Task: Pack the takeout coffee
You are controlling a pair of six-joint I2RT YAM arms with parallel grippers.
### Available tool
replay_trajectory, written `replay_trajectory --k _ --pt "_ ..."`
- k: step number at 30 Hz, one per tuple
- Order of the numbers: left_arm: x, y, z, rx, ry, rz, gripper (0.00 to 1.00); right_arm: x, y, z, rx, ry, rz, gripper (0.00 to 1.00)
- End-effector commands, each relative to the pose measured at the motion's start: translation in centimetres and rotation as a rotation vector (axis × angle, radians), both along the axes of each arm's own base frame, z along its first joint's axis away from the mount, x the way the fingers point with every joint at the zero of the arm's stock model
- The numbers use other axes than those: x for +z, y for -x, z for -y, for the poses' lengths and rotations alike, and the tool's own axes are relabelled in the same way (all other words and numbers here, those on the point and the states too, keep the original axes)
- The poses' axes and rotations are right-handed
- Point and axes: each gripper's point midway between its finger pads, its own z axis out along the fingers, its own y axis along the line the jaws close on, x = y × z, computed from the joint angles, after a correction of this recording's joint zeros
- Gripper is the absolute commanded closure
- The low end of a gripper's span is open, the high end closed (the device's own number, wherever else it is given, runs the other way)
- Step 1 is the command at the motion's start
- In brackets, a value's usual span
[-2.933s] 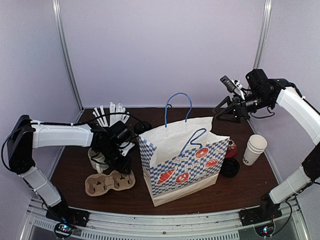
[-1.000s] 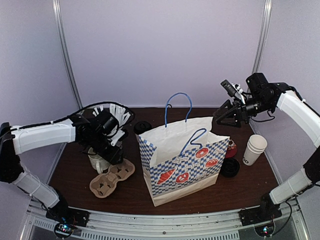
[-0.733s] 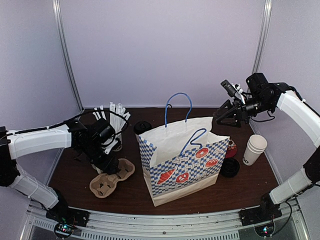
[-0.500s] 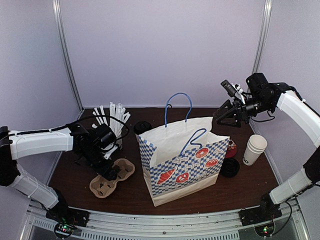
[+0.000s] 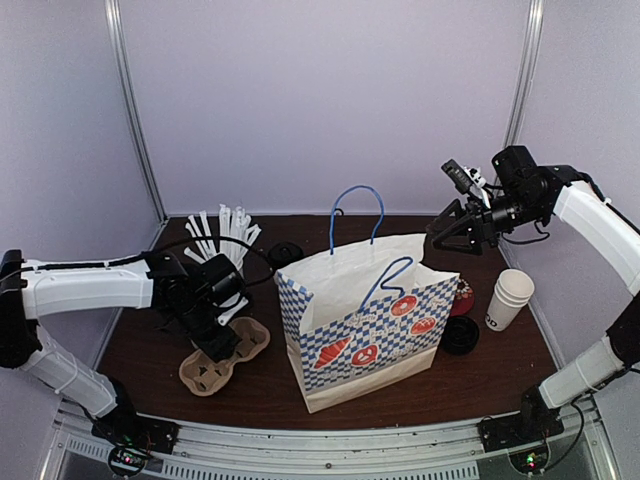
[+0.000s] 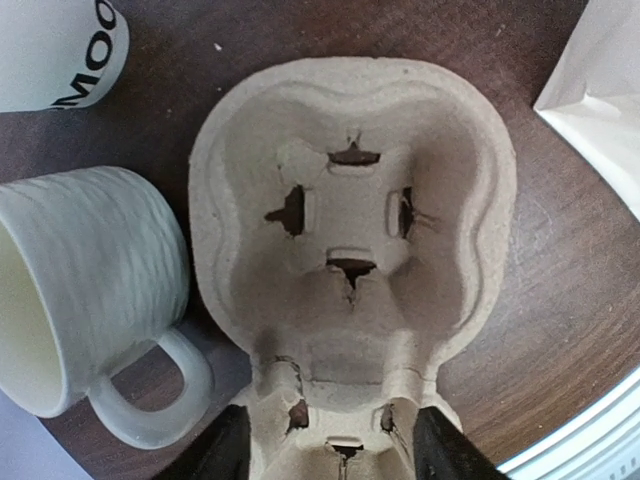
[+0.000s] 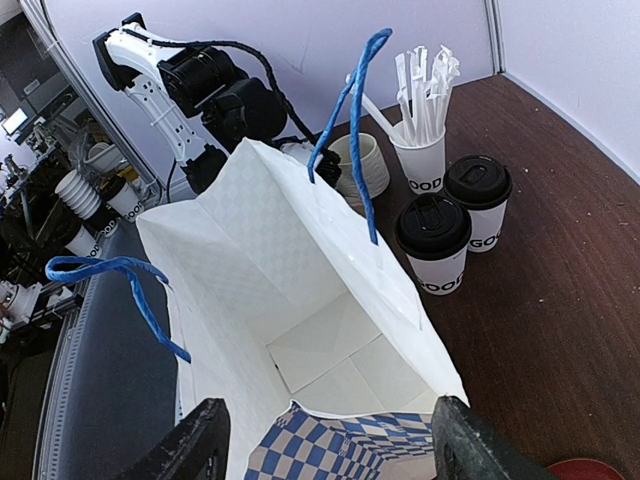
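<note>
**Left gripper at the pulp carrier, coffees at the back**

Nearest the arms, a moulded pulp carrier [image 6: 350,220] lay flat, tan, fibrous and matte, its rounded well cut with 4 tabs. The left gripper [image 6: 335,455] pointed down over its near end with 1 black finger on each side. The jaws stood partly apart, and I could not tell whether they pinched the pulp or only flanked it. Just beside the carrier sat a cream ceramic mug [image 6: 95,300], glazed and ribbed, with a loop handle.

Mid-table a white paper bag [image 5: 365,320] stood open, banded in blue check with red prints, its blue cord handles up. The right gripper [image 5: 452,228] hung above its far right corner, jaws wide and holding nothing. Right of the bag were a stack of white paper cups [image 5: 510,297] and a loose black lid [image 5: 460,336].

Behind the bag, 1 takeout coffee [image 7: 432,245] and a second coffee [image 7: 478,198] stood upright on the table. Both were white paper with black lettering and glossy black lids, next to a straw cup [image 7: 420,150].

Since 1 second before, the left arm had moved further over the carrier, hiding the mug from the top camera. The carrier, bag and right arm had not moved.

An aluminium rail [image 5: 330,447] edged the dark brown wood-grain table [image 5: 470,385]. Pale lilac walls [image 5: 330,100] closed the back.
</note>
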Motion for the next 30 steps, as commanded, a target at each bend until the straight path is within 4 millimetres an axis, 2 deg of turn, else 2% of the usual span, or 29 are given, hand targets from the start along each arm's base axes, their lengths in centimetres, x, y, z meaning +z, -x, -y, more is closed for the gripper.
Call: replay_trajectory --k 1,16,30 --pt "-1.1 0.1 0.5 0.006 -0.02 -0.042 0.47 -0.1 0.0 0.1 0.0 -0.01 0.004 0.28" --pt "-2.6 -0.2 0.8 0.031 -0.012 -0.082 0.64 -0.2 -0.1 0.1 -0.004 -0.007 0.007 0.28" --pt "-3.4 -0.6 -0.1 0.073 -0.014 -0.095 0.6 -0.3 -0.1 0.1 -0.006 -0.007 0.004 0.28"
